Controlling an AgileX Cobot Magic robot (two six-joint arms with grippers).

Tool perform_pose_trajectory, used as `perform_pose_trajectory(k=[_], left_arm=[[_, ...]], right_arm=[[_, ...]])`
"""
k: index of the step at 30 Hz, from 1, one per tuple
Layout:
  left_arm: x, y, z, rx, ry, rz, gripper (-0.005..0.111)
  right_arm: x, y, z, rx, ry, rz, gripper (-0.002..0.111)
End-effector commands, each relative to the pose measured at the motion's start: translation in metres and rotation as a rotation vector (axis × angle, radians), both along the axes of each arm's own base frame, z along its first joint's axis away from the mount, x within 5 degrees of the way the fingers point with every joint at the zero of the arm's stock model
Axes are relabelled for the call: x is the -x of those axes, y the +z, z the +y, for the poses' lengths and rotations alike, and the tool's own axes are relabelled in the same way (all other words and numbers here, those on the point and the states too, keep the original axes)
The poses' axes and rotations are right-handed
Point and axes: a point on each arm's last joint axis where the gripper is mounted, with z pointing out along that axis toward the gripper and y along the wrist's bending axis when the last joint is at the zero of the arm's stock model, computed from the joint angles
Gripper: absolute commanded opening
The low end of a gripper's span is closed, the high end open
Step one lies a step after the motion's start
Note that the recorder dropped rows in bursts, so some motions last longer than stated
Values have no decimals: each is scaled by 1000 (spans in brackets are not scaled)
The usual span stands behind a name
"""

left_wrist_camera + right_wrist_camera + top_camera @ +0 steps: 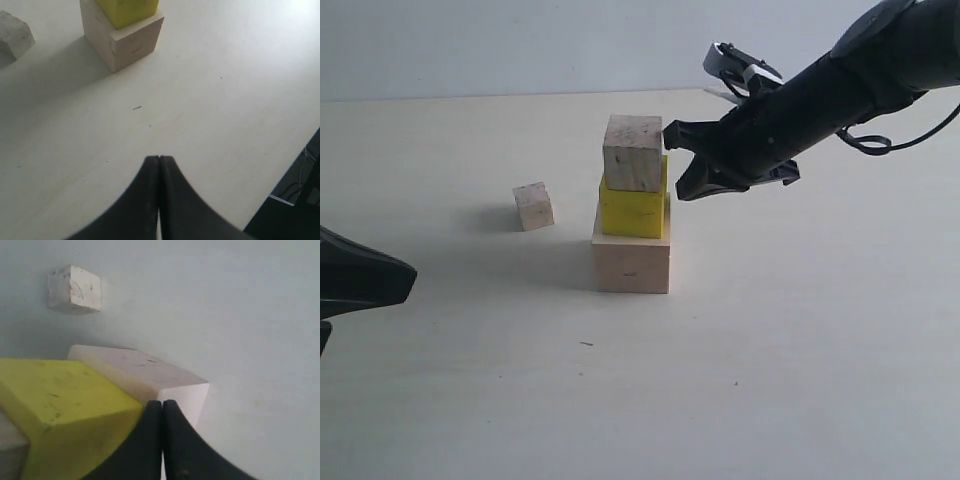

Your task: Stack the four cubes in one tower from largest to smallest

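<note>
Exterior view has the right gripper (685,160) hanging just beside the tower (633,210), level with its upper two blocks. The right wrist view shows its jaws pressed together with nothing between them. Directly ahead of those fingertips the big pale wood cube (631,265) sits on the table (800,350), with the yellow cube (633,208) on it and a small speckled cube (633,153) on top, so three of the four are up. The loose small cube (533,206) lies on the far side of the tower from the right gripper, well apart from it. It is nearer to the left gripper (159,159), which hovers high over the table with its jaws likewise closed flat against each other, empty. From that hand the cube is ahead, off to one side of the tower's base.

That last block looks like bare wood: light, rigid and not fragile, with flat matte faces that should give good friction. I judge the best hold to be a pinch on two opposite side faces at about mid-height, with the jaws squared to those faces, since the cube sits turned a little on the table. Whichever hand goes must first spread its jaws. The bigger concern is the tower: its blocks only rest on one another, so the landing wants to be straight down and centred, with a gentle release
</note>
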Motion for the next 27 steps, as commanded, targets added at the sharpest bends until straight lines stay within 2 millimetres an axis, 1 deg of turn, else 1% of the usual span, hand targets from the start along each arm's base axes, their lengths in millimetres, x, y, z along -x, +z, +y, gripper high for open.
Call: perform_pose_trajectory(k=[1, 12, 14, 17, 20, 27], left_arm=[[0, -1, -1, 8, 6, 3, 0], [0, -1, -1, 8, 6, 3, 0], [0, -1, -1, 10, 8, 4, 0], [1, -1, 0, 5, 1, 14, 0], [1, -1, 0, 5, 1, 14, 0], [-1, -1, -1, 10, 8, 2, 0]], right_arm=[[-2, -4, 2, -32, 9, 7, 0], [-2, -5, 1, -29, 9, 7, 0], [-3, -5, -1, -27, 4, 6, 0], [-8, -4, -16, -32, -29, 12, 0], [-12, 4, -27, -79, -73, 23, 0], [-9, 13, -20, -220, -58, 63, 0]])
